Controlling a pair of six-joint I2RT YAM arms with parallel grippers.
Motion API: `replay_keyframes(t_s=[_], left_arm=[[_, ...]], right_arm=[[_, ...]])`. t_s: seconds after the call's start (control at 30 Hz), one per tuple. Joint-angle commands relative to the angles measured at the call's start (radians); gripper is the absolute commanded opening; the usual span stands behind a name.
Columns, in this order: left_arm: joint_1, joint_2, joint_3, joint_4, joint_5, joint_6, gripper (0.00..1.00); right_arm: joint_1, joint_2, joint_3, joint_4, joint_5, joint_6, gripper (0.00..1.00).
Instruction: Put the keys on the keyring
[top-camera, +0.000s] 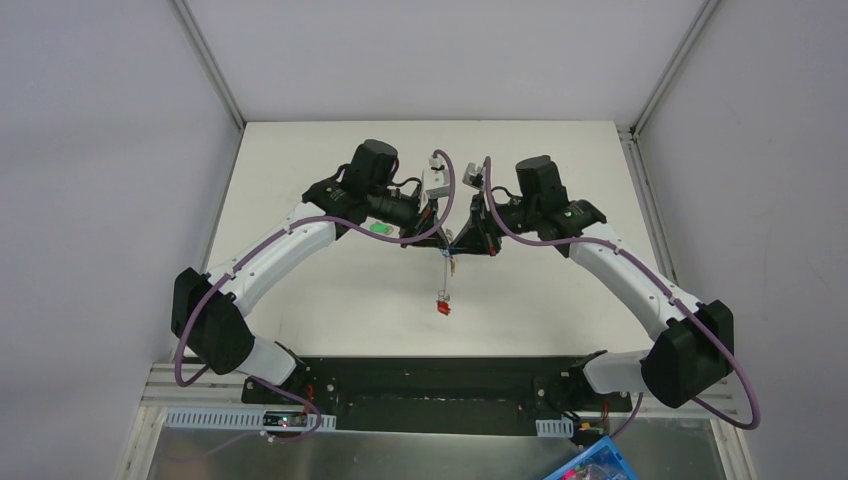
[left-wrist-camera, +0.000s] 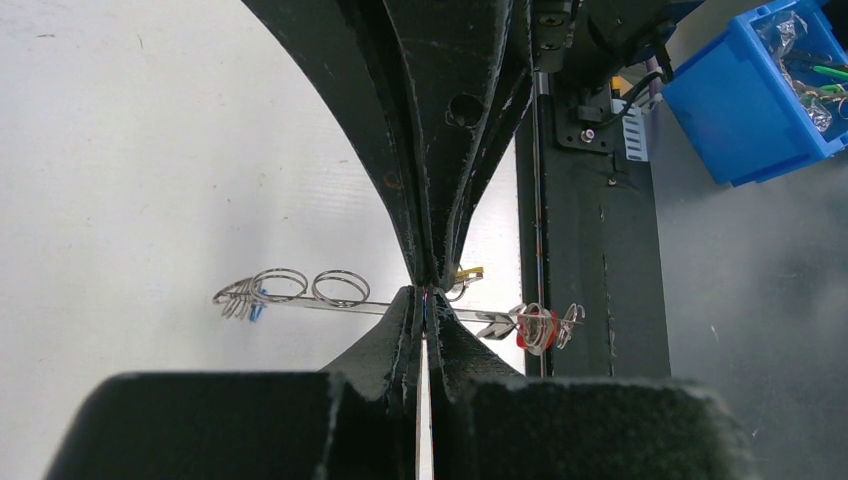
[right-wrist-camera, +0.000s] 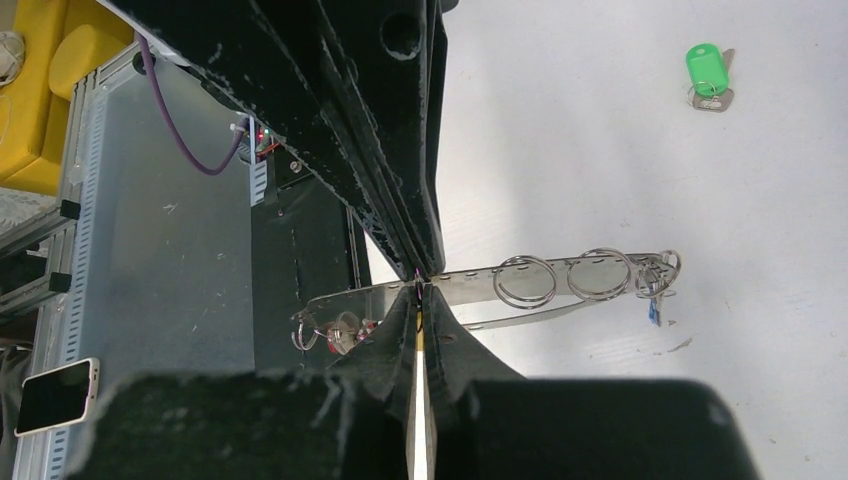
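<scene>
The keyring is a flat metal strip (right-wrist-camera: 560, 283) carrying several wire rings (right-wrist-camera: 525, 280). It is held off the table between both grippers. My left gripper (left-wrist-camera: 427, 300) is shut on the strip's middle. My right gripper (right-wrist-camera: 419, 297) meets it tip to tip and is shut on the yellow key (left-wrist-camera: 468, 272) right at the strip. The red key (left-wrist-camera: 528, 328) hangs at one end of the strip and shows in the top view (top-camera: 441, 306). The blue key (right-wrist-camera: 653, 310) hangs at the other end. The green key (right-wrist-camera: 707, 75) lies loose on the table, under the left arm in the top view (top-camera: 380, 229).
A black base rail (top-camera: 430, 385) runs along the near table edge. A blue bin (left-wrist-camera: 745, 110) with bagged parts sits beyond it on the right. A phone (right-wrist-camera: 55, 395) lies on the metal shelf. Grey walls close in the white table (top-camera: 330, 300).
</scene>
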Motion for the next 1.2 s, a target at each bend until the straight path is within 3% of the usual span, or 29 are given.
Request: replay_keyframes(t_s=[0.0, 0.3, 0.5, 0.9, 1.17], left_arm=[[-0.009, -0.004, 0.016, -0.024, 0.047, -0.015, 0.0], [0.004, -0.065, -0.035, 0.11, 0.048, -0.162, 0.0], [0.009, -0.09, -0.061, 0.175, 0.072, -0.222, 0.0], [0.016, -0.082, -0.098, 0.353, 0.096, -0.39, 0.0], [0.03, -0.086, -0.103, 0.38, 0.105, -0.413, 0.0]], right_arm=[[-0.01, -0.024, 0.005, 0.118, -0.02, 0.032, 0.01], [-0.066, -0.099, -0.093, 0.244, -0.052, 0.133, 0.25], [-0.098, -0.13, -0.116, 0.271, -0.102, 0.149, 0.33], [-0.102, -0.139, -0.143, 0.301, -0.196, 0.14, 0.35], [-0.107, -0.143, -0.173, 0.301, -0.181, 0.125, 0.26]])
